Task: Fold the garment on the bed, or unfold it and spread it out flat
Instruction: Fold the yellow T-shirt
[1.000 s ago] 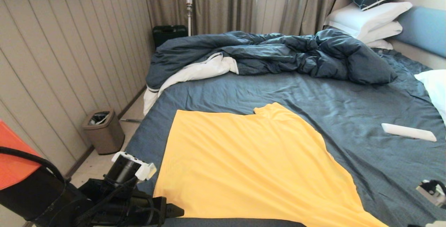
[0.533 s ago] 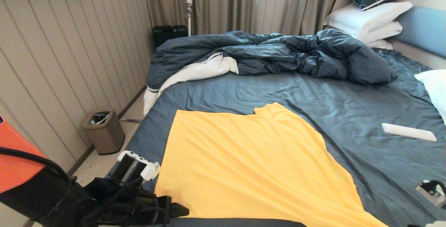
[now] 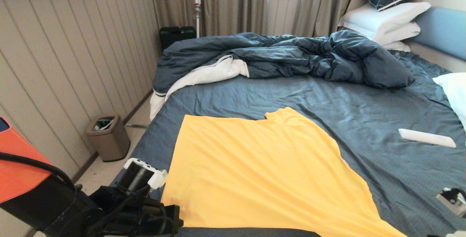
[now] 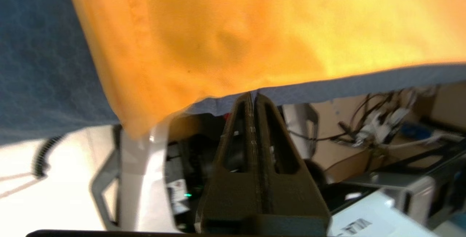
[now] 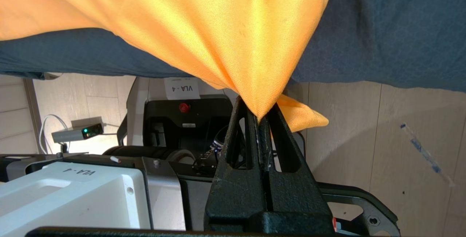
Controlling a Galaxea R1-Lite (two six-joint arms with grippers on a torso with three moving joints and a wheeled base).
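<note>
Lying spread on the bed [image 3: 364, 113], the garment [image 3: 262, 171] is pinched at its near right corner by the right end effector [image 5: 260, 118], while the left end effector [image 4: 253, 97], pressed together, is held empty just below its near left hem.

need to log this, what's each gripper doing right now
Left gripper: shut at the bed's near edge, nothing visibly held.
Right gripper: shut on a corner of the shirt.
</note>
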